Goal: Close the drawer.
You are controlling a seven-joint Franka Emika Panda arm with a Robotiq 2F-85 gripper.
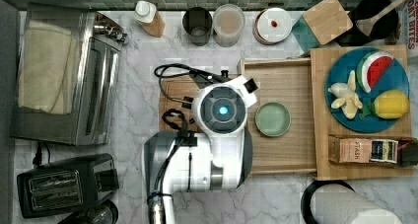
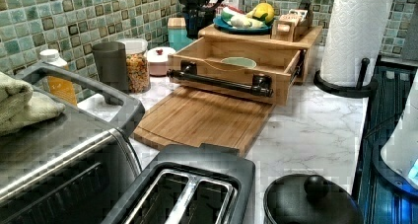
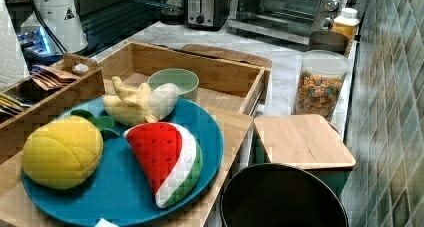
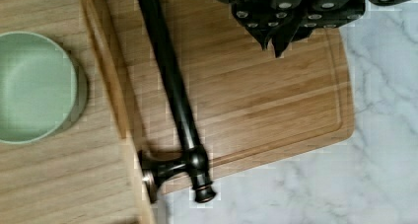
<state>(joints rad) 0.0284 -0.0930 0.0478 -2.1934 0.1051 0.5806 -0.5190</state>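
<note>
The drawer (image 1: 291,81) is a shallow light-wood tray, pulled out from under the wooden slab top (image 1: 320,155). Its long black bar handle (image 2: 217,81) runs along the front on two posts. A green bowl (image 1: 272,119) sits inside the drawer. In the wrist view the handle (image 4: 172,86) lies between the drawer front (image 4: 111,86) and my gripper (image 4: 276,44). The gripper is shut on nothing and hovers over the cutting board (image 4: 276,100), apart from the handle. In the top view the arm's wrist (image 1: 222,110) covers the drawer's front edge.
The cutting board (image 2: 202,118) lies on the marble counter in front of the drawer. A blue plate (image 1: 367,91) of toy food and a tea box (image 1: 365,150) rest on the slab. Jars (image 1: 228,24), a toaster oven (image 1: 64,76), a toaster (image 1: 66,184) and a paper towel roll (image 2: 357,36) stand around.
</note>
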